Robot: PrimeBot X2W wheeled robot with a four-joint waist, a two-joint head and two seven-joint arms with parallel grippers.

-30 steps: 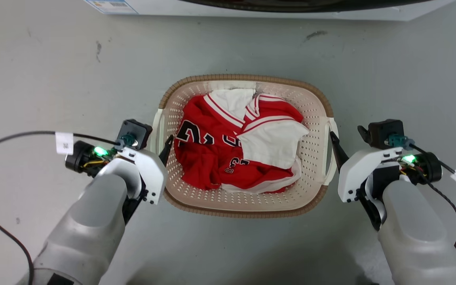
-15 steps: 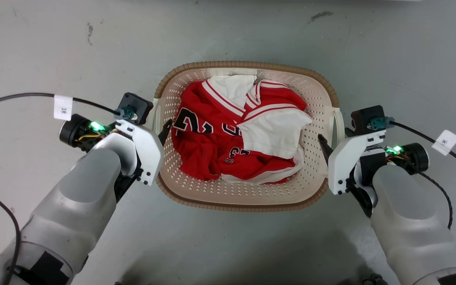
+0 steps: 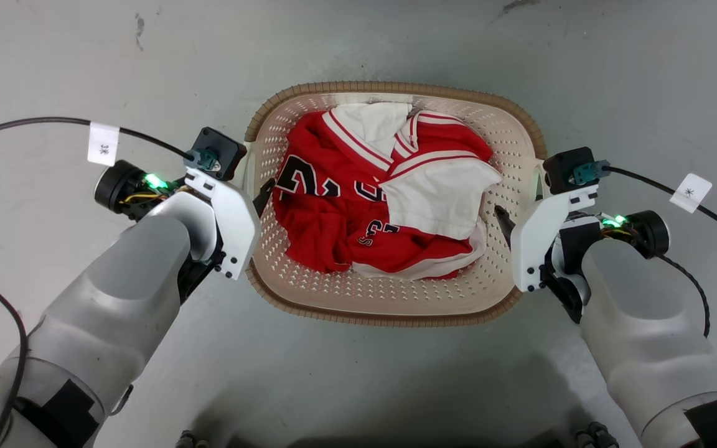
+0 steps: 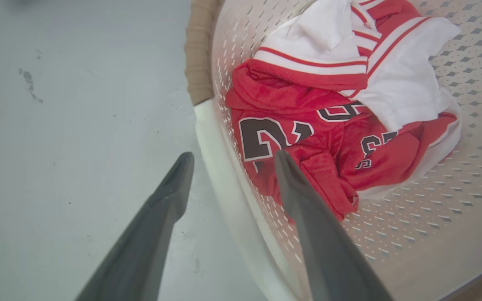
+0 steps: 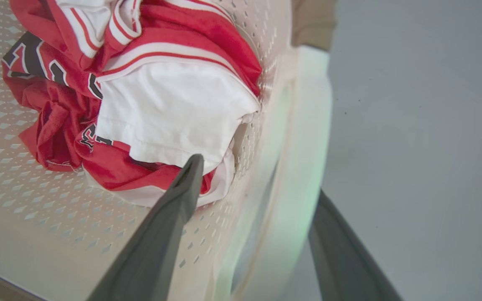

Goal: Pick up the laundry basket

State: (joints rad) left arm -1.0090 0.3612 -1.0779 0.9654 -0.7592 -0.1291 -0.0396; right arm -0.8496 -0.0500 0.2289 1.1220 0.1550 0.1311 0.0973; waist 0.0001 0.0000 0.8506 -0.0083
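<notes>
Between our arms, with grey floor point(image 3: 84, 62) around it, is the laundry basket point(image 3: 396, 317), red-and-white jerseys point(image 3: 333, 218) heaped inside. Our left pincer point(image 4: 232, 156) is spread astride the left handle point(image 4: 216, 138), one finger inside and one outside. Our right pincer point(image 5: 257, 175) is spread likewise astride the right handle point(image 5: 308, 125).

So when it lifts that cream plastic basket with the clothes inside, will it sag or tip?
Probably stays stiff: the cream perforated plastic basket looks moulded and rigid. Likely light, holding just crumpled red and white clothing. With the left claw and right claw astride opposite sides, it should lift fairly level.
</notes>
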